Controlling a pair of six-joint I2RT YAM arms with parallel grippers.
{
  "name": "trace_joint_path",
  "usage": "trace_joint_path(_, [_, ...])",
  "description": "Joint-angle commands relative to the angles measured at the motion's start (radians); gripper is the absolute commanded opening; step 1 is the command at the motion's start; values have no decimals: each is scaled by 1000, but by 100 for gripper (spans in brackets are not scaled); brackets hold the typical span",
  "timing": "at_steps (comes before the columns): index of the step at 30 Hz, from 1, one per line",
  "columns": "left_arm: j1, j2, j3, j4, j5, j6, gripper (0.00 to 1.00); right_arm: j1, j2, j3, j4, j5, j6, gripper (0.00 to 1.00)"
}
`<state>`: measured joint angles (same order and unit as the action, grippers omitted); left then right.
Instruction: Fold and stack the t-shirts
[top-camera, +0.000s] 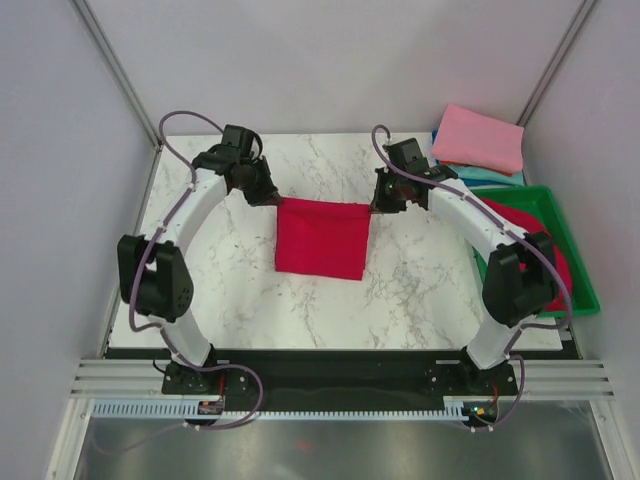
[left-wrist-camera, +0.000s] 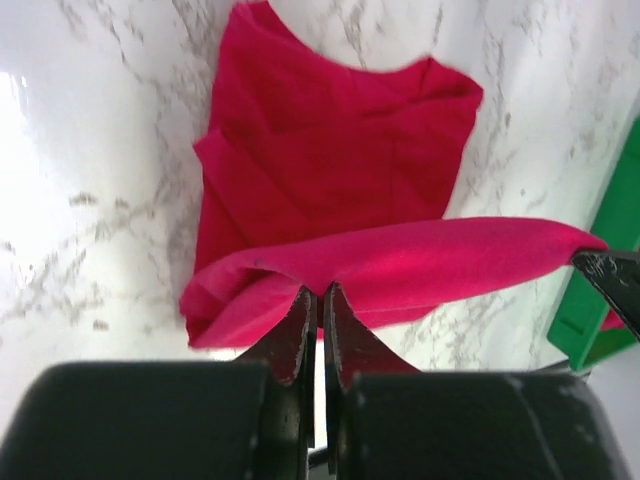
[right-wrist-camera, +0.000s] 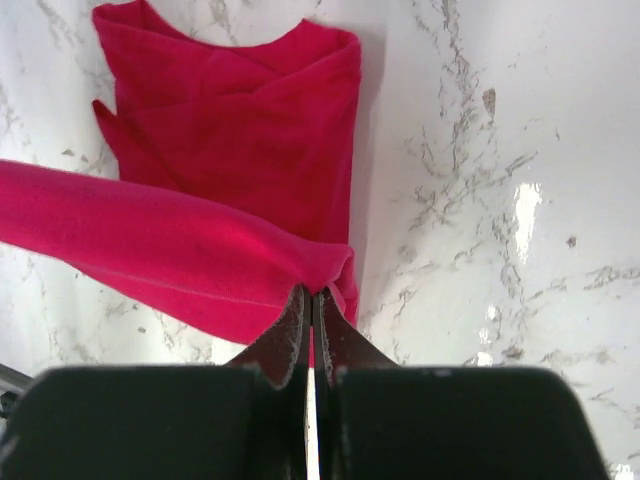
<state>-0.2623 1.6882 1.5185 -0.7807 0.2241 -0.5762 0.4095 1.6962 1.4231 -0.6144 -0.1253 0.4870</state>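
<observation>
A crimson-red t-shirt (top-camera: 322, 238) lies partly folded in the middle of the marble table. Its far edge is lifted and stretched between both grippers. My left gripper (top-camera: 268, 196) is shut on the left corner of that edge (left-wrist-camera: 318, 290). My right gripper (top-camera: 382, 200) is shut on the right corner (right-wrist-camera: 312, 292). The rest of the shirt (left-wrist-camera: 330, 150) lies flat below, also in the right wrist view (right-wrist-camera: 235, 130). A folded pink t-shirt (top-camera: 480, 138) lies on teal and blue ones (top-camera: 487, 176) at the far right.
A green plastic tray (top-camera: 583, 280) at the right edge holds more red cloth (top-camera: 527, 222); its corner shows in the left wrist view (left-wrist-camera: 600, 290). Metal frame posts rise at both far corners.
</observation>
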Motion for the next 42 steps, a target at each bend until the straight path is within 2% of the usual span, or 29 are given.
trace_joint_path(1, [32,155,118,17,21,73,2,-23,107,114,7,23,-48,0])
trace_joint_path(4, [49,310,251,-8,41,76,2,-37,221,193,16,1,-54,0])
trace_joint_path(6, [58,387,362,-31,49,76,4,-55,311,238,16,-28,-56,7])
trace_joint_path(7, [63,466,447,-64,52,79,7,-63,341,288,16,-36,-54,14])
trace_joint_path(8, [72,503,497,-84,55,76,10,-72,371,316,15,-69,-51,37])
trace_joint_path(9, [77,539,547,-104,61,76,28,-92,425,371,15,-88,-51,56])
trace_joint_path(11, [92,642,698,-155,101,76,54,-110,468,431,-4,-88,-51,83])
trace_joint_path(12, [97,675,750,-172,122,78,74,-130,483,457,-11,-83,-53,86])
trace_joint_path(13, [104,715,852,-187,147,88,80,-141,479,453,-5,-85,-56,88])
trace_joint_path(14, [106,725,893,-224,158,94,85,-150,446,436,11,-89,-56,94])
trace_joint_path(15, [106,722,919,-233,149,102,99,-167,418,357,39,-120,-60,97])
trace_joint_path(17, [106,659,902,-233,103,127,100,-178,355,239,177,-170,-57,98])
trace_joint_path(18, [106,634,881,-233,87,134,100,-182,302,126,224,-239,-53,98])
trace_joint_path(21, [107,500,737,-227,60,147,100,-184,258,-46,372,-362,-21,98])
trace_joint_path(26, [101,234,343,-138,73,170,98,-183,290,-188,600,-459,57,98])
trace_joint_path(27, [101,144,236,-114,70,177,98,-182,302,-196,639,-468,65,98])
trace_joint_path(30, [101,-47,47,-95,60,196,98,-181,367,-164,663,-484,82,98])
trace_joint_path(35, [101,-301,-219,-68,3,222,98,-153,469,-84,665,-433,101,98])
trace_joint_path(36, [101,-338,-306,-62,-6,228,98,-134,483,-58,656,-422,104,98])
trace_joint_path(37, [103,-466,-422,-31,-28,231,99,-83,531,-21,650,-415,116,98])
trace_joint_path(38, [103,-467,-423,-31,-28,228,99,-83,531,-21,650,-415,116,98])
trace_joint_path(42, [103,-585,-618,18,-57,207,99,-11,559,-30,660,-410,146,92])
